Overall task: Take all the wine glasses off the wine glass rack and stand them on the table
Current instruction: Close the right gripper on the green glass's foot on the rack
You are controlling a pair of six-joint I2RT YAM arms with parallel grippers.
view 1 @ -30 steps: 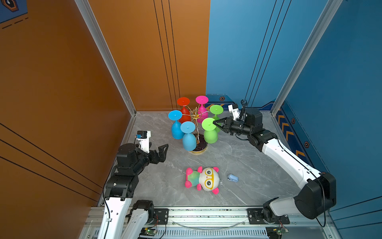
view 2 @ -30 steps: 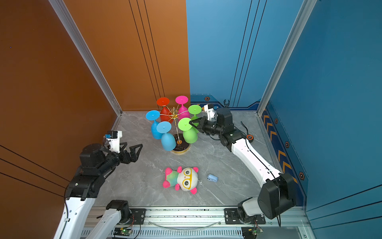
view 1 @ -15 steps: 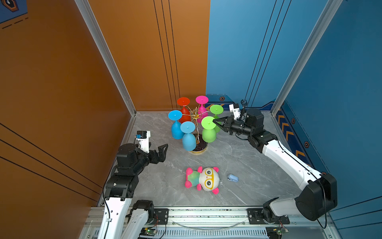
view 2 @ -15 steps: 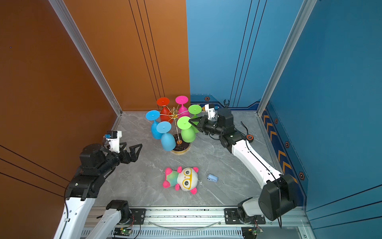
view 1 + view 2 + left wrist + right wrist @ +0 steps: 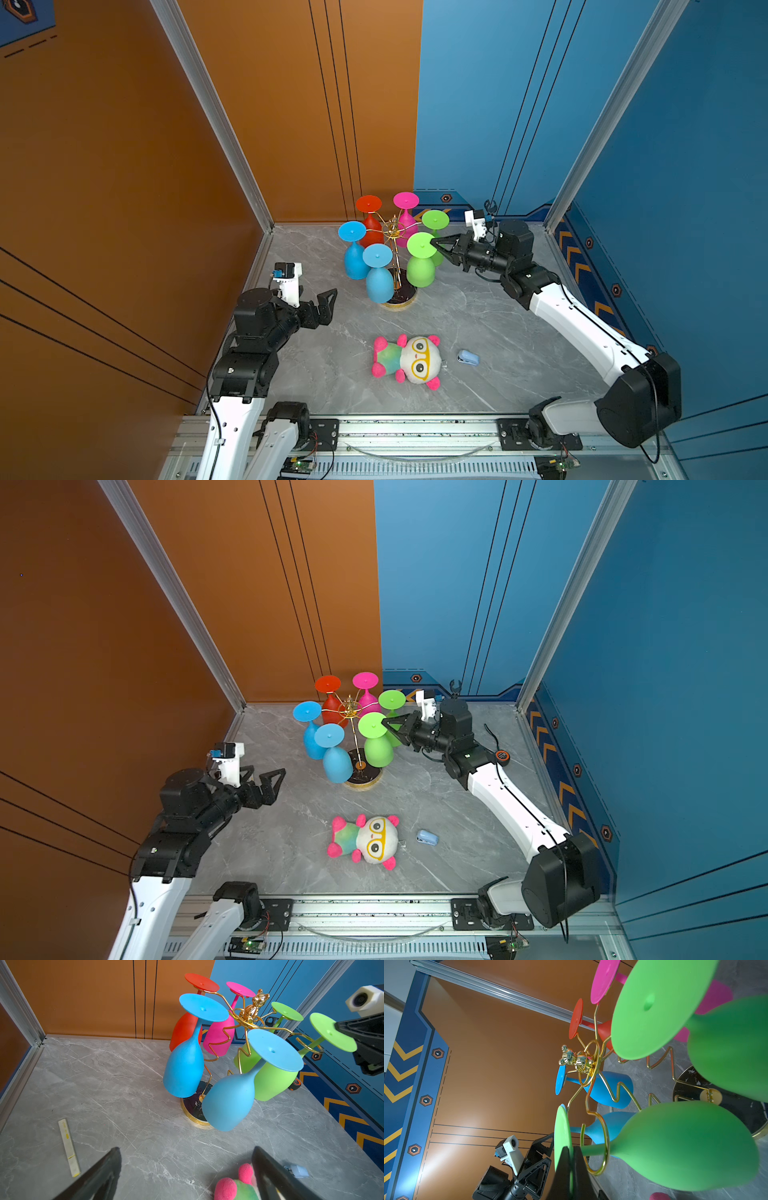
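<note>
Wine glass rack [image 5: 405,293], six glasses [image 5: 379,282], green glass [image 5: 420,272] gripped

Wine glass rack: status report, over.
Right gripper shut on near green wine glass foot rim; left gripper open, away. Stem inside wine glass rack loop, not off. Second green glass close alongside.

White shells and black joint housings clad the left arm [image 5: 253,328] and right arm [image 5: 577,328]; a white camera block [image 5: 286,274] with a blue plug tops each wrist, a black cable [image 5: 517,798] runs along the right arm, and the left gripper [image 5: 187,1148] carries black truss-framed fingers [image 5: 99,1174]
</note>
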